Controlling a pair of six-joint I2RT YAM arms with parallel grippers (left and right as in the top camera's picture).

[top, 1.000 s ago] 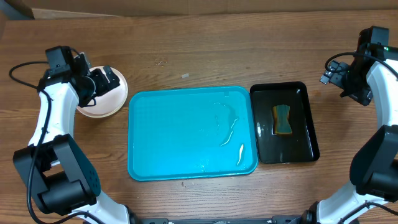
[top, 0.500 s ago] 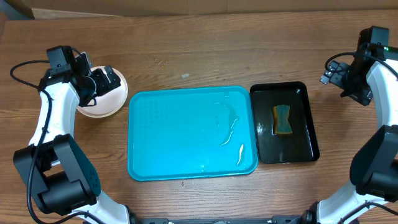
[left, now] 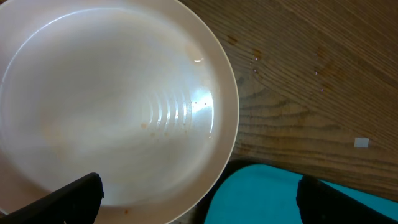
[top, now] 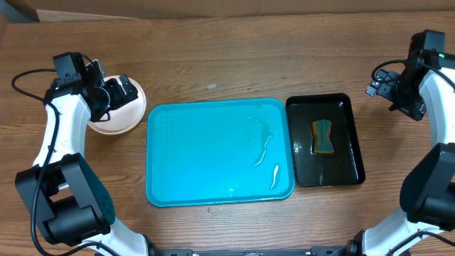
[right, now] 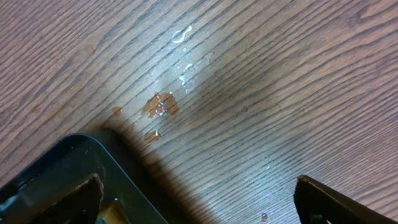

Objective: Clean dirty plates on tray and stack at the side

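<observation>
- Left claw (left: 198,199): jaws spread fully apart, gripping nothing, hanging just over the plates (left: 112,99).
- Directly beneath: top plate of the pile, white, flat on the table (left: 311,74). Faint orange specks near its centre rings, so probably worth a closer look before calling it clean. Cannot tell how many plates lie under it.
- To clear off well: both fingers are already above the rim, so travel sideways freely, but keep them above it. Otherwise a fingertip could catch the edge and drag the pile out of line.
- Just off the fingertips: rounded corner of the tray (left: 267,193), near the plate's rim but apart from it. Better to swing out over bare wood than low across that raised edge.
- Further along on that side: tray bed with no plate on it, only water streaks (top: 264,151). Judged that nothing is left there to wipe and the job is at or near its end.
- Beyond the tray's far edge: black tray (top: 325,171) just beside it, with the sponge (top: 323,136) lying inside. The place to reach if the specks call for another wipe.
- Farthest off: right claw (right: 196,199), fingers fully parted and empty, over bare wood next to a corner of the black tray. Small orange-brown blot (right: 160,104) on the wood ahead of it.
</observation>
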